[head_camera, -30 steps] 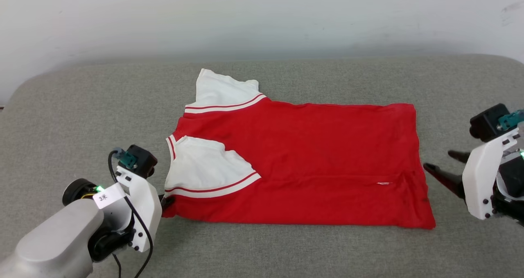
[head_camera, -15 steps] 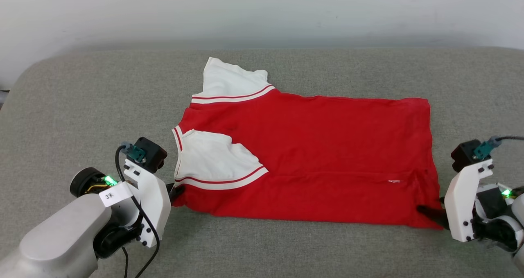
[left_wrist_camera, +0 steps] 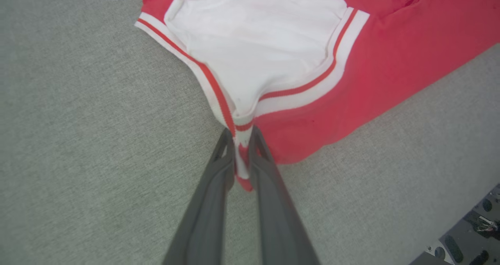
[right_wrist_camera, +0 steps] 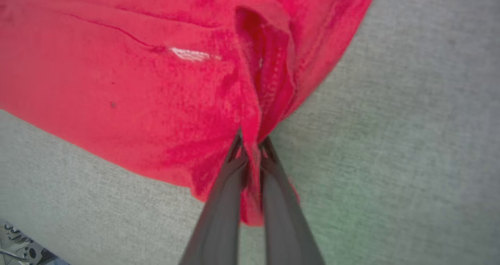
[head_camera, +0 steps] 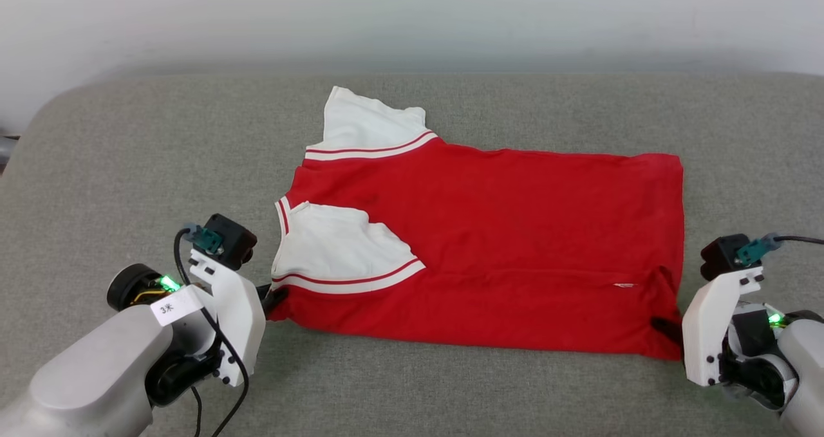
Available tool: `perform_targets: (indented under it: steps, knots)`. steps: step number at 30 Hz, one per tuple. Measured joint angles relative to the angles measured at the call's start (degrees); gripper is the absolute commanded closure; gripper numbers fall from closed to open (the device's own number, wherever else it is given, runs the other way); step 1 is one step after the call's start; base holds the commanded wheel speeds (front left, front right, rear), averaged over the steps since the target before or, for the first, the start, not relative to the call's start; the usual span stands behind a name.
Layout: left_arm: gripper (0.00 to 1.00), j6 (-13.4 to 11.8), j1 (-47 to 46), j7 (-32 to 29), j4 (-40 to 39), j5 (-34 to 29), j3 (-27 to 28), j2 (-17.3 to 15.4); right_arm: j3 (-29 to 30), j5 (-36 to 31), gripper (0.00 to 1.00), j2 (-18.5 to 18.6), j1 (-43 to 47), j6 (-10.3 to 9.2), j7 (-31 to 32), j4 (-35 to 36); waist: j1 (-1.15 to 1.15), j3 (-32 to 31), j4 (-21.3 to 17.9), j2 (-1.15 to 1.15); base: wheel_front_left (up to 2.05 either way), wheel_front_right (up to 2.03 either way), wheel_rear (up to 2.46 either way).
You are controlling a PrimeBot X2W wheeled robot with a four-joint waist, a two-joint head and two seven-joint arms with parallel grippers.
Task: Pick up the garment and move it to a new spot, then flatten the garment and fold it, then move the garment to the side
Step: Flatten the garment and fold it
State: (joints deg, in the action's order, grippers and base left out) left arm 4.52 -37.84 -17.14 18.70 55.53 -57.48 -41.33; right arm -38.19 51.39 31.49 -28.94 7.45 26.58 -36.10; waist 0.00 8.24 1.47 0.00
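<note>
You see your left end effector (left_wrist_camera: 239, 136) closed on the striped corner of the garment (head_camera: 515, 231); your right end effector (right_wrist_camera: 252, 142) grips its hem corner on the grey surface (head_camera: 129, 154).

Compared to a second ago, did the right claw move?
Yes. The right claw came in toward the garment and down the head view, from beside its hem to its near hem corner, which it now pinches.

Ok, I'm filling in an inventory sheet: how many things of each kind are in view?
shirt: 1
grippers: 2, left gripper and right gripper, both shut on the shirt
Total: 3
</note>
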Motion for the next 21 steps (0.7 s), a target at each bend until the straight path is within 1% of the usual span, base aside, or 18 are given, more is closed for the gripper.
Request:
perform_targets:
  steps: [2, 6, 9, 15, 21]
  knots:
    - [1.00, 0.0, 0.4, 0.4, 0.3, 0.3, 0.1, 0.0, -0.5, 0.9, 1.00, 0.2, 0.0, 0.04, -1.2, 0.6, 0.00, -0.7, -0.1, 0.00, 0.00, 0.00, 0.00]
    - [1.00, -0.1, 1.8, 1.0, -0.1, 1.0, 0.2, -0.4, -1.7, 2.4, 1.00, 2.4, 0.9, 0.05, -3.5, 3.2, 0.00, -2.4, -0.3, 0.00, 0.00, 0.00, 0.00]
    - [1.00, -0.3, 3.5, 1.1, -1.2, 1.7, 0.1, -1.4, -2.3, 3.7, 1.00, 4.4, 1.7, 0.05, -4.4, 6.1, 0.00, -3.9, -0.6, 0.00, 0.00, 0.00, 0.00]
    - [1.00, -2.1, 7.0, 1.1, -5.5, 2.2, -0.3, -4.1, -1.7, 6.7, 1.00, 8.4, 5.0, 0.05, -5.6, 11.0, 0.00, -5.5, -0.8, 0.00, 0.00, 0.00, 0.00]
    - [1.00, -4.5, 10.5, 1.2, -9.4, 3.0, -0.8, -6.0, -1.0, 7.7, 1.00, 11.6, 8.3, 0.07, -5.4, 13.9, 0.00, -5.5, -0.8, 0.00, 0.00, 0.00, 0.00]
